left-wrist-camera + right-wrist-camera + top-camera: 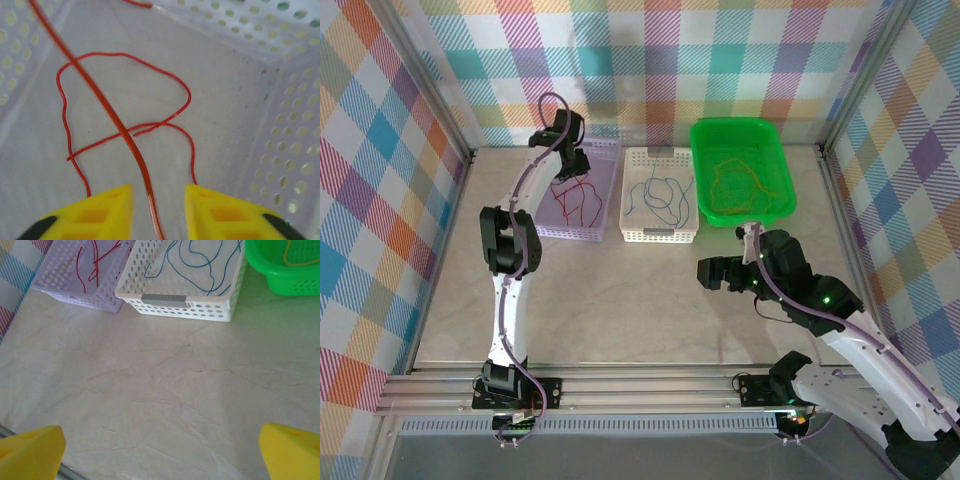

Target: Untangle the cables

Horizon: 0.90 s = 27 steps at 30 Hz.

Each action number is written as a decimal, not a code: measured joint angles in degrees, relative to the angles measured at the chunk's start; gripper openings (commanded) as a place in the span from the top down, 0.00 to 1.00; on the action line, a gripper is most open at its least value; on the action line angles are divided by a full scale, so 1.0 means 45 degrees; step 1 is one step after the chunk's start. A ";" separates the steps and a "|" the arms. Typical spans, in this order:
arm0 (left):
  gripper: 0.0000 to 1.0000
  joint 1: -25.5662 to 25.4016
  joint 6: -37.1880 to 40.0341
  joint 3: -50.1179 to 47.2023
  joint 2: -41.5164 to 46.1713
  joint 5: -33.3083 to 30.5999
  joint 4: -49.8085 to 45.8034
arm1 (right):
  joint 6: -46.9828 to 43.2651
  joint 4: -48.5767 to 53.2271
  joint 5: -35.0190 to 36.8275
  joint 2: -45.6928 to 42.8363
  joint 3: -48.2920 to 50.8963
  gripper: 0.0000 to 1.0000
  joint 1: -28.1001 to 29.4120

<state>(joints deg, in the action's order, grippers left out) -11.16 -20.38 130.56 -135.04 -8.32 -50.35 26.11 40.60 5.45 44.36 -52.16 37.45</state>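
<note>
Thin red cables (578, 200) lie looped in the purple basket (605, 232). My left gripper (570, 160) hangs over that basket's far end. In the left wrist view it (159, 210) is open, and a red cable (107, 107) runs loose through the gap between the yellow fingers (107, 210) without being pinched. Blue cables (660, 195) lie in the white basket (660, 235), and a yellow-orange cable (745, 185) lies in the green basket (740, 125). My right gripper (705, 272) is wide open over bare table, with nothing between its fingers (35, 450).
The three baskets stand side by side along the back of the table (620, 300). The right wrist view shows the purple basket (75, 297), the white basket (175, 310) and the green basket (290, 282) ahead. Checked walls close in both sides.
</note>
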 measured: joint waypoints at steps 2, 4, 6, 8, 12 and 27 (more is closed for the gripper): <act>0.37 0.0005 -0.0034 -0.0670 0.0233 0.0068 0.0078 | -0.0005 0.0165 0.0228 -0.0146 0.0000 0.00 0.0000; 0.28 0.0005 -0.0010 -0.1268 0.0568 0.0141 0.0170 | -0.0005 0.0311 0.0510 -0.0345 0.0000 0.00 0.0000; 0.20 0.0010 0.0039 -0.1909 0.1200 0.0291 0.0243 | 0.0000 0.0471 0.0957 -0.0631 0.0000 0.00 0.0000; 0.12 0.0005 0.0044 -0.2492 0.1987 0.0408 0.0325 | 0.0000 0.0593 0.1462 -0.0937 0.0000 0.00 -0.0010; 0.02 0.0000 0.0083 -0.3968 0.4226 0.0559 0.0738 | 0.0000 0.0767 0.2511 -0.1341 0.0010 0.00 -0.0136; 0.00 0.0000 0.0850 -1.5480 1.4566 -0.1132 0.5829 | -0.3245 -0.6980 0.5717 -0.0525 0.5741 0.00 -0.5421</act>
<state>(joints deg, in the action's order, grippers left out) -11.16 -16.56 60.90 -69.49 -13.41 -24.12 11.51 9.19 31.18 42.00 -26.33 13.06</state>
